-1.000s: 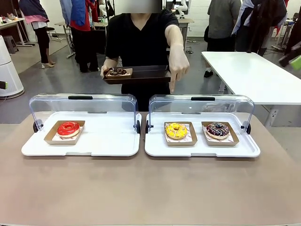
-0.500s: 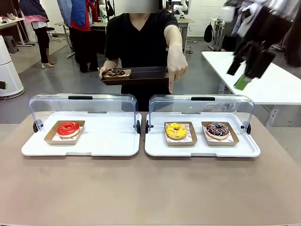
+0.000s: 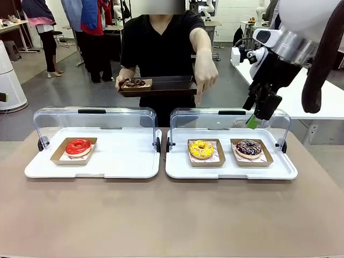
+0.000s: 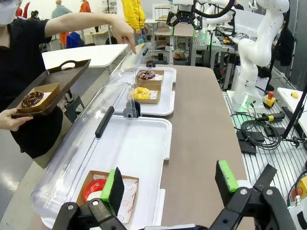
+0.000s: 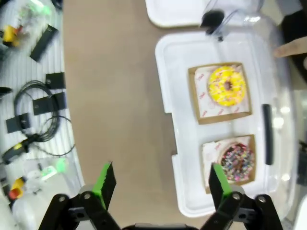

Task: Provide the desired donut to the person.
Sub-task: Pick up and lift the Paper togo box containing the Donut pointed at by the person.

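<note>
Pointing with person's hand (image 3: 204, 72) at yellow donut (image 3: 201, 149) in right tray (image 3: 231, 173). Hovering right gripper (image 5: 160, 184), jaws released, above that tray; left gripper (image 4: 170, 179) likewise released, near red donut (image 4: 91, 188).

Holds the right arm (image 3: 301, 37) high at the far right, wrist bent, right gripper (image 3: 257, 115) pointing down and slightly left, jaws wide apart, gripping nothing. Holds the left gripper (image 4: 170, 181) at the near left, jaws equally wide, empty.

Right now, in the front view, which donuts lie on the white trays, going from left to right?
red-glazed ring donut → yellow sprinkled donut → dark chocolate donut with coloured sprinkles
</note>
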`<state>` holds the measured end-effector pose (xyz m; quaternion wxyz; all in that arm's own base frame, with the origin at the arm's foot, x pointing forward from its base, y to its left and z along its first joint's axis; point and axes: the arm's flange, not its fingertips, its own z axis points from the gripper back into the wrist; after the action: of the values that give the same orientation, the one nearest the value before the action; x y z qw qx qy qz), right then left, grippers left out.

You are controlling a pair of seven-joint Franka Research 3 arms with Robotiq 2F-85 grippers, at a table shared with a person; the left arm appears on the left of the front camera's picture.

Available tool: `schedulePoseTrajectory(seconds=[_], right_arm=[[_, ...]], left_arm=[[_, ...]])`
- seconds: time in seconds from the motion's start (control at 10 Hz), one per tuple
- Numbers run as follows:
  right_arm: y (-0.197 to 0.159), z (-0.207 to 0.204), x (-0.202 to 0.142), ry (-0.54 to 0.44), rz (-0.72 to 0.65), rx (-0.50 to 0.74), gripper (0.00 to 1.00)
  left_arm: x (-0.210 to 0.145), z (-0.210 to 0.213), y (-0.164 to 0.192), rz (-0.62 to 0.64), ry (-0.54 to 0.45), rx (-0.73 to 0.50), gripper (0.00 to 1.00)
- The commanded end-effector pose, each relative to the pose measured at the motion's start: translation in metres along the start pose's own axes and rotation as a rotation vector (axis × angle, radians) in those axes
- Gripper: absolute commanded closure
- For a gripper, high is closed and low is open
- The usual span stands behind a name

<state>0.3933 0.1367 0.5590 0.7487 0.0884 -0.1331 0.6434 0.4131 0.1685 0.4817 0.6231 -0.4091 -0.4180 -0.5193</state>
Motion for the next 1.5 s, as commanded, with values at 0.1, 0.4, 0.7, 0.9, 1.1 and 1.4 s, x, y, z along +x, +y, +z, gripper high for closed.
schedulePoseTrajectory(seconds=[0.1, 0.4, 0.7, 0.9, 1.1, 1.4], right_arm=[[0.0, -0.004, 0.006, 0.014, 0.008, -0.02, 0.0], [0.0, -0.004, 0.006, 0.014, 0.008, -0.02, 0.0], [0.008, -0.012, 0.025, 0.074, 0.065, -0.015, 0.0], [0.011, -0.044, 0.062, 0.225, 0.072, -0.06, 0.0], [0.013, -0.089, 0.079, 0.275, 0.081, -0.074, 0.0], [0.01, -0.142, 0.075, 0.249, 0.1, -0.049, 0.0]], left_arm=[[0.0, 0.001, -0.002, -0.004, 0.004, -0.003, 0.0], [0.0, 0.001, -0.002, -0.004, 0.004, -0.003, 0.0], [0.0, 0.001, -0.002, -0.004, 0.004, -0.003, 0.0], [0.0, 0.001, -0.002, -0.004, 0.004, -0.003, 0.0], [0.0, 0.001, -0.002, -0.004, 0.004, -0.003, 0.0], [0.0, 0.001, -0.002, -0.004, 0.004, -0.003, 0.0]])
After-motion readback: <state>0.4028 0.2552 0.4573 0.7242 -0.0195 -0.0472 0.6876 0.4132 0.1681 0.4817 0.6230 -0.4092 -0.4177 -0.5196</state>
